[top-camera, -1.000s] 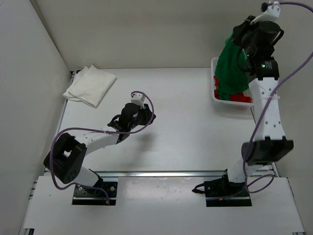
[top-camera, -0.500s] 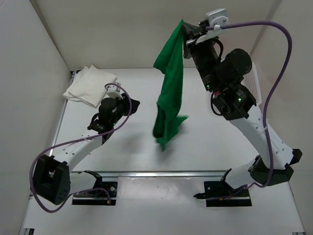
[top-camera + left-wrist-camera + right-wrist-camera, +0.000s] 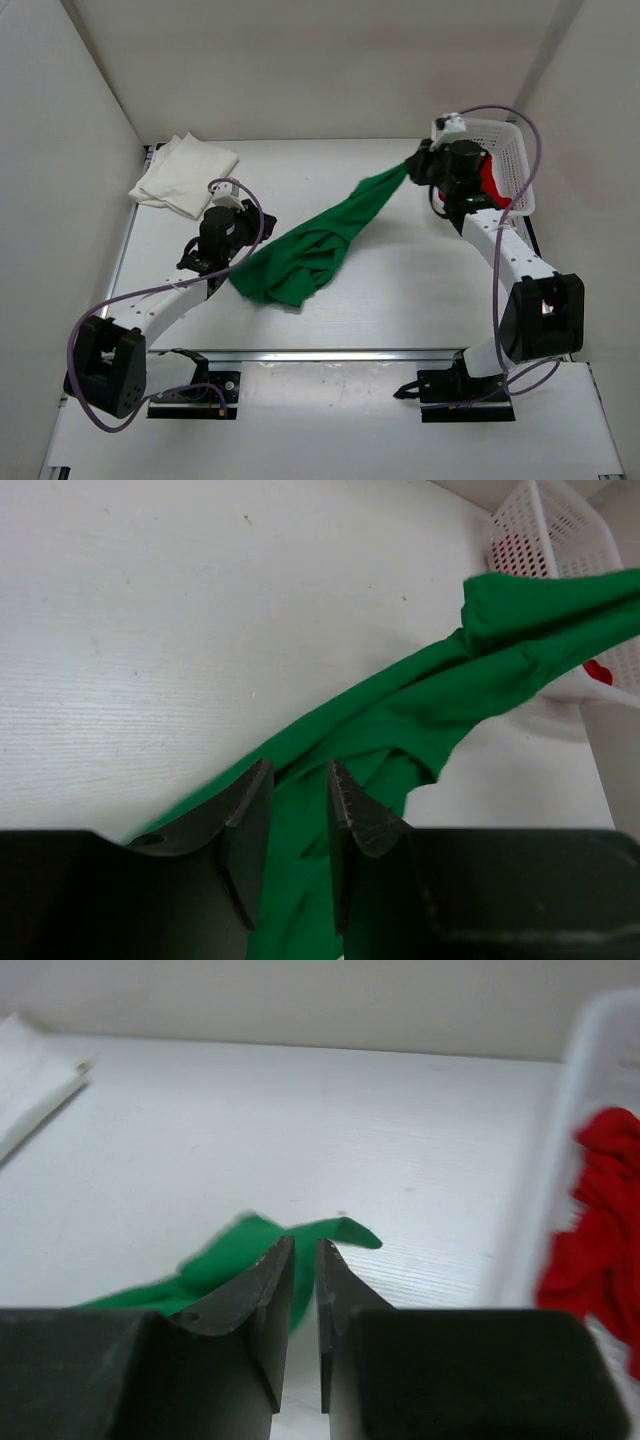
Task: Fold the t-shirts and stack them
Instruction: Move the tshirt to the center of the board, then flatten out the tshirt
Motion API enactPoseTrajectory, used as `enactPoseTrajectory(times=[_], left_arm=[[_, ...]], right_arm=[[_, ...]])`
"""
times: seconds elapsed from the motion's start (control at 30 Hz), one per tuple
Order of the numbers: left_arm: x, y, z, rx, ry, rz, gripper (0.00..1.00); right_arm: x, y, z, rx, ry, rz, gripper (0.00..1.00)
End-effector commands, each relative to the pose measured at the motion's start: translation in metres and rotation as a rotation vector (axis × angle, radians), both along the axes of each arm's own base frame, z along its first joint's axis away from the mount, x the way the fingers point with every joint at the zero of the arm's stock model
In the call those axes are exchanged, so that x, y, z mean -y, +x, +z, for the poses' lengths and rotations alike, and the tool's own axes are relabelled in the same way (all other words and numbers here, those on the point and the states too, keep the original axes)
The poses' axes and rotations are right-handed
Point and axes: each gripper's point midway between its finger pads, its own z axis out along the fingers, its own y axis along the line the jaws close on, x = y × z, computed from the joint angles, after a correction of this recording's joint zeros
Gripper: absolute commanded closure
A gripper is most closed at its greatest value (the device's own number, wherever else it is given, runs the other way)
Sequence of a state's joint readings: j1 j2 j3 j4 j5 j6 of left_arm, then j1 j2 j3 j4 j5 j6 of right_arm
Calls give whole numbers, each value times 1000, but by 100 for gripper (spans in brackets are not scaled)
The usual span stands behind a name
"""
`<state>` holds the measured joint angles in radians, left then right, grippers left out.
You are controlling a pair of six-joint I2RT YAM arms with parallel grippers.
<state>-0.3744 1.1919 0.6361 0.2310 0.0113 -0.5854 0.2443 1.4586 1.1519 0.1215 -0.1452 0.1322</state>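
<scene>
The green t-shirt (image 3: pixel 310 245) lies crumpled and stretched in a diagonal across the table. My right gripper (image 3: pixel 413 166) is just opening on its far right corner, well above the table beside the basket; the right wrist view shows green cloth (image 3: pixel 215 1260) pinched at the tips of that gripper (image 3: pixel 303 1243). My left gripper (image 3: pixel 238 258) hangs open over the shirt's near left end, green cloth (image 3: pixel 400 710) showing in the gap of the gripper (image 3: pixel 300 770). The white t-shirt (image 3: pixel 185 172) lies folded at the back left. The red t-shirt (image 3: pixel 487 180) is bunched in the basket.
The white lattice basket (image 3: pixel 510 130) stands at the back right corner, right behind my right gripper. Side walls close in the table on the left and right. Bare table shows between the green shirt and the white one.
My right arm lifted the green t-shirt out of the basket, swung it high over the table and brought it lower. My left gripper moved over to the shirt's left end.
</scene>
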Motion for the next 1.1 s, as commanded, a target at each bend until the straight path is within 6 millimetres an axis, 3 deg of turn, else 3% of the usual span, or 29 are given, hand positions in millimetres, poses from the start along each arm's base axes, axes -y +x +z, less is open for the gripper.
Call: enactPoseTrajectory(times=[0.0,0.03,0.07,0.1,0.13,0.17,0.27,0.37,0.4,0.47,0.5,0.57,0.67,0.7,0.83,0.97,1.07], left_arm=[[-2,-1,-18,-49,9,13,61],[-3,0,-16,-44,14,31,61],[-4,0,-17,-46,21,39,61],[-6,1,-21,-56,37,57,60],[-11,2,-24,-67,56,78,61],[-12,2,-27,-73,57,87,60],[-28,5,-44,-132,72,149,59],[-46,7,-72,-216,32,181,59],[-54,9,-75,-232,12,204,58],[-62,7,-92,-287,16,216,58],[-66,9,-93,-292,18,235,57],[-73,8,-101,-305,36,266,56],[-84,6,-108,-316,42,304,53],[-87,5,-113,-327,47,315,52],[-89,7,-121,-356,69,320,52],[-90,6,-138,-401,91,321,51],[-86,11,-140,-412,73,306,52]], right_arm=[[40,18,61,138,221,-9,84],[48,24,47,97,218,-34,69],[54,33,61,93,199,-64,60],[55,34,45,25,178,-94,57],[41,37,57,42,161,-78,56],[38,39,50,2,147,-103,59],[-17,18,32,-68,156,-42,73],[-109,-32,-18,-177,160,137,87],[-120,-38,-38,-217,128,131,90],[-167,-72,-68,-263,38,192,91],[-169,-77,-87,-298,-15,174,91],[-195,-106,-98,-332,-37,217,84],[-219,-131,-97,-347,50,310,65],[-227,-140,-105,-373,44,331,59],[-249,-143,-118,-422,44,337,49],[-252,-142,-153,-536,24,307,48],[-248,-129,-162,-581,38,265,48]])
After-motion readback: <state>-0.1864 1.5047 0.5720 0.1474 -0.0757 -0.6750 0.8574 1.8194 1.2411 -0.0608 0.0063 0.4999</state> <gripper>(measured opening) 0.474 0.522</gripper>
